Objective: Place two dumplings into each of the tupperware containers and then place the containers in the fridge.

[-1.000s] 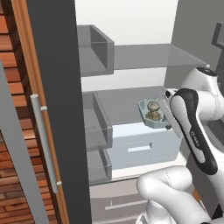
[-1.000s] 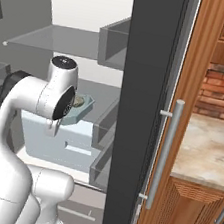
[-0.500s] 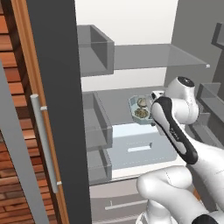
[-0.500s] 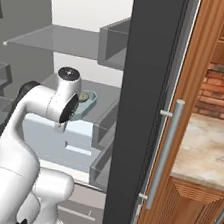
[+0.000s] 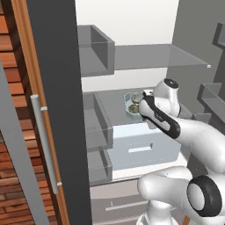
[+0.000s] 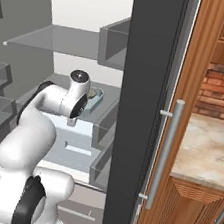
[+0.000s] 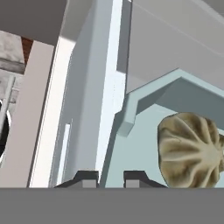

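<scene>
My gripper (image 7: pixel 111 178) is shut on the rim of the pale teal tupperware container (image 7: pixel 144 131), one fingertip on each side of its wall. A creased beige dumpling (image 7: pixel 190 148) lies in it. In the left base view the container (image 5: pixel 130 102) holds two dumplings (image 5: pixel 135 98) and sits inside the open fridge (image 5: pixel 57 88), low over the grey shelf (image 5: pixel 110 99) above the pale blue drawer (image 5: pixel 140 143). My forearm covers the gripper there. The right base view shows the container (image 6: pixel 94 98) just past my wrist. I cannot tell whether it touches the shelf.
Grey door bins (image 5: pixel 94 118) line the fridge's left side, and a glass shelf (image 5: pixel 149 57) spans above the container. The fridge door (image 6: pixel 142 88) stands open on the right, beside a wooden cabinet (image 6: pixel 212 57) with a metal handle (image 6: pixel 162 156) and a stone counter (image 6: pixel 205 147).
My arm has carried the teal container with its dumplings leftward and deeper into the fridge, over the shelf above the drawer. The grip has stayed shut.
</scene>
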Motion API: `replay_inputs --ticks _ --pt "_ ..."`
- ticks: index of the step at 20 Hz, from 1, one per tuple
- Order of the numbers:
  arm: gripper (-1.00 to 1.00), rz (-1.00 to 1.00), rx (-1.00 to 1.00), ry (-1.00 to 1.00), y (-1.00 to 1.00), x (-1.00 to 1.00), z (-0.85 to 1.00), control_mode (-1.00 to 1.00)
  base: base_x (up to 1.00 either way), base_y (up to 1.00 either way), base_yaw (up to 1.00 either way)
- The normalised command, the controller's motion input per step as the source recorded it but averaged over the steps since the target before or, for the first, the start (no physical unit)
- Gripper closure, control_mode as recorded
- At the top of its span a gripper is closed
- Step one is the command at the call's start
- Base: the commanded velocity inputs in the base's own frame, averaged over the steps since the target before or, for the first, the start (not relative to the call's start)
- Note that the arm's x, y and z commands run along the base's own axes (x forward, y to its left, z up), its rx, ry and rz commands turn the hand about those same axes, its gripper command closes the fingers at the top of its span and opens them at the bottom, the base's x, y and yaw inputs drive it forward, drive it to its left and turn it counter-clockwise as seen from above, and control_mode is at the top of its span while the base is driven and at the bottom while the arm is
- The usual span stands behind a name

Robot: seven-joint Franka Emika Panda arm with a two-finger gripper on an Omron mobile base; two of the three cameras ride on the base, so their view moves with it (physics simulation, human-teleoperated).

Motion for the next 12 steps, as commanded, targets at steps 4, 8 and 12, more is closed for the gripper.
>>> replay_inputs --ticks 4,8,12 --pt "1.00 0.00 0.00 0.00 0.00 0.77 -0.35 -1.00 0.00 0.00 0.00" --pt "1.00 0.00 0.00 0.00 0.00 0.55 -0.46 -1.00 0.00 0.00 0.00" --pt "1.00 0.00 0.00 0.00 0.00 0.34 -0.50 -1.00 0.00 0.00 0.00"
